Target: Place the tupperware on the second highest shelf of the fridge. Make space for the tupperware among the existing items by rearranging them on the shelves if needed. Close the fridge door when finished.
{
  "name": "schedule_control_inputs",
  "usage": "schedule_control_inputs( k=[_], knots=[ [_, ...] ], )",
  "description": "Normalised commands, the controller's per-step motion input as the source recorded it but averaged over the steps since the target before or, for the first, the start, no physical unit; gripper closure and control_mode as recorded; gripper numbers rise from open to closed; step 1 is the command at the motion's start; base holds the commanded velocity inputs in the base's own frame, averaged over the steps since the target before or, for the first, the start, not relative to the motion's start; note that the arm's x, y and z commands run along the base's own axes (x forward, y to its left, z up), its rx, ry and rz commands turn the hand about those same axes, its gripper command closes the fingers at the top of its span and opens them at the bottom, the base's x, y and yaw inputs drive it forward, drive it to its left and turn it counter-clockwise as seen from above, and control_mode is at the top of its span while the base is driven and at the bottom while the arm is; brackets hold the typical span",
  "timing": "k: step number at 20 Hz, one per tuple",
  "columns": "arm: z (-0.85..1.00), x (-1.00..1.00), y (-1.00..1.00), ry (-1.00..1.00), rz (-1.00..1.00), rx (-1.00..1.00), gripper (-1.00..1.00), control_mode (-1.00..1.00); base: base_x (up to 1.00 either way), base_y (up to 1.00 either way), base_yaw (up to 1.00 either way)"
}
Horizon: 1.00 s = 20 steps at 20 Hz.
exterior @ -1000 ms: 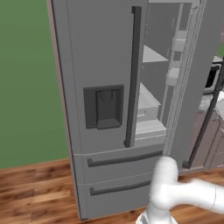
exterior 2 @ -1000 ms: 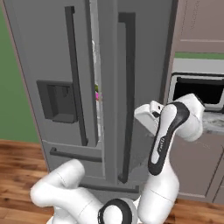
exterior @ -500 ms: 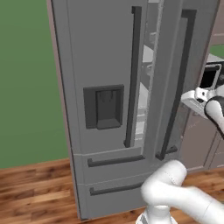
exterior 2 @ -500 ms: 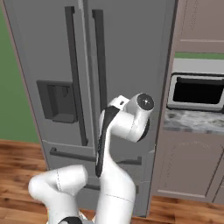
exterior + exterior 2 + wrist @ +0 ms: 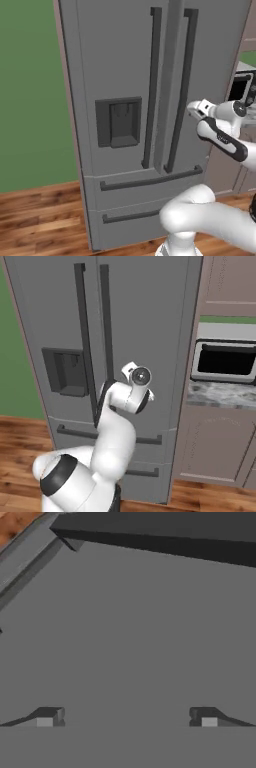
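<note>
Doors of the fridge (image 5: 125, 75) look nearly shut to you, the right one still slightly ajar in the left base view: the two dark bar handles (image 5: 152, 90) stand side by side at the middle seam, but the right door's side edge stands proud of the left door. You see the dispenser recess (image 5: 118, 122) on the left door and the two drawers along the bottom edge of the cabinet, both shut.

Your gripper (image 5: 127, 719) sits against the right door, below the middle of its height and beside the right-hand handle (image 5: 106, 331). In the hand view the two fingertips (image 5: 47, 718) stand wide apart with bare grey door panel between them, so you hold nothing. A dark bar crosses the top of that view, most likely the handle.

You cannot see the tupperware, the second highest shelf or the existing items; all of that lies behind the doors, so you cannot check the placement from here. Judging by the nearly closed fridge and your empty jaws resting on the door, you appear to be at the very end: the closing step looks nearly done. What remains is to push the right door fully shut, then draw the hand off the panel, once the door has seated fully along its edge.
</note>
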Motion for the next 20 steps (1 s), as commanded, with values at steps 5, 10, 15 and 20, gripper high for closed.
schedule_control_inputs(
  k=[5,10,15,20],
  knots=[
    [0.18,1.0,-0.2,0.04,-0.08,0.12,-1.0,-1.0,0.0,0.0,0.0],
    [0.27,1.0,-0.09,0.12,-0.06,0.09,-1.0,-1.0,0.0,0.0,0.0],
    [0.06,0.94,-0.1,0.14,-0.04,0.06,-1.0,-1.0,0.0,0.0,0.0],
    [0.52,-0.32,-0.31,0.02,0.0,0.06,-1.0,-1.0,0.0,0.0,0.0]
  ],
)
